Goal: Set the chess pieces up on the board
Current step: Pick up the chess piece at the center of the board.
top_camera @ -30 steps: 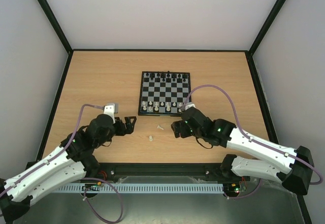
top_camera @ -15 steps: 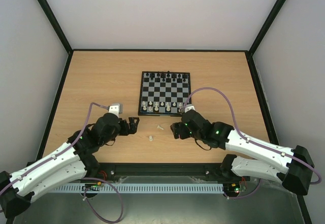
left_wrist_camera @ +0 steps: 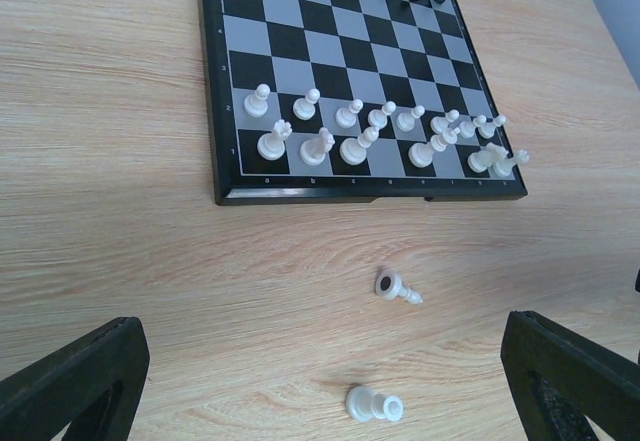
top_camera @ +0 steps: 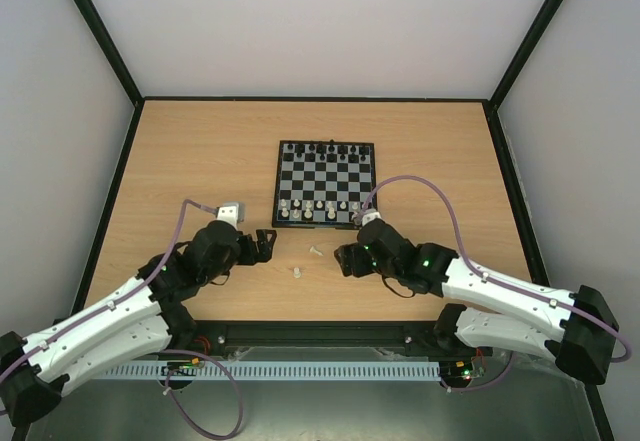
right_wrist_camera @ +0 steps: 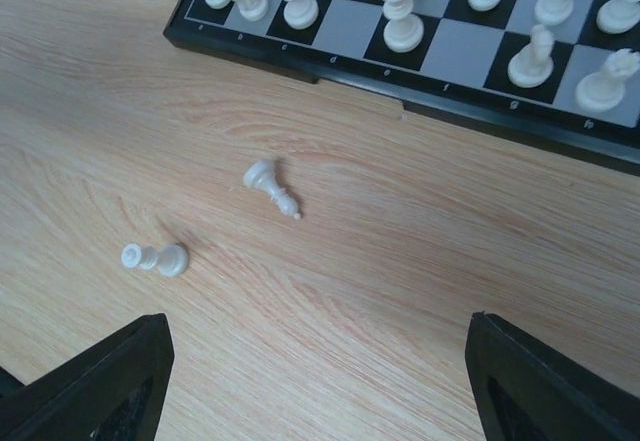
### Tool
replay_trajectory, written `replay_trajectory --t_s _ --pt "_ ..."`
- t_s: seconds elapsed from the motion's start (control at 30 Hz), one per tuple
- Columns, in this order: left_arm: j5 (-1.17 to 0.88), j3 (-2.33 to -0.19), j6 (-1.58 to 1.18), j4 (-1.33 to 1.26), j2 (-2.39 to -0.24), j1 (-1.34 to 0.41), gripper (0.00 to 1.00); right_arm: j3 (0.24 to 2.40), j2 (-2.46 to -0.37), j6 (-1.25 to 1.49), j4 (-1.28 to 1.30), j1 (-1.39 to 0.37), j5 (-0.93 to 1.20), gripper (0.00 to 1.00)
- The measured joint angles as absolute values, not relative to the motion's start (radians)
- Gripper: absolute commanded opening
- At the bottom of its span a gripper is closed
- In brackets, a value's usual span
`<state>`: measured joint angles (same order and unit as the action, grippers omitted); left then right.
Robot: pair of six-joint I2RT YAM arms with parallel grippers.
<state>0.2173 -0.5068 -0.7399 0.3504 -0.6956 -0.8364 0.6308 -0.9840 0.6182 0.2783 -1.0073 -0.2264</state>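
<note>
- Wooden table [top_camera: 200,161] carries the board [top_camera: 325,183] at centre frame, with white pieces [left_wrist_camera: 352,149] standing in its two nearest rows.
- Below the board's edge a loose piece [top_camera: 315,252] lies toppled on the wood; a second piece [top_camera: 297,272] stands lower and left.
- Left gripper [top_camera: 264,243], left of both, gapes wide and empty.
- Right gripper [top_camera: 342,259], to their right, is spread, holding nothing.

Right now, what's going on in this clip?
Two arms are setting up a chess board. Most white pieces stand on its near rows, but one tipped piece and a second, upright piece are on the table in front of it. The left end effector and right end effector sit low on either side of them, both open, holding nothing.
</note>
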Motion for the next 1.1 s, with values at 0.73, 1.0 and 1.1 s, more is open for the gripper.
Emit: replay_trajectory --t_s 0.73,1.0,1.1 --pt "0.207 -0.504 -0.71 0.29 -0.727 -0.836 0.99 0.568 -1.31 0.601 -0.065 -0.989 -0.073 0.48" --pt "0.186 -0.485 -0.71 0.273 -0.698 -0.836 0.99 0.648 -1.406 0.586 -0.069 -0.989 -0.072 0.52" --pt "0.181 -0.476 -0.708 0.271 -0.683 -0.836 0.99 0.686 -1.406 0.578 -0.054 -0.991 -0.064 0.58"
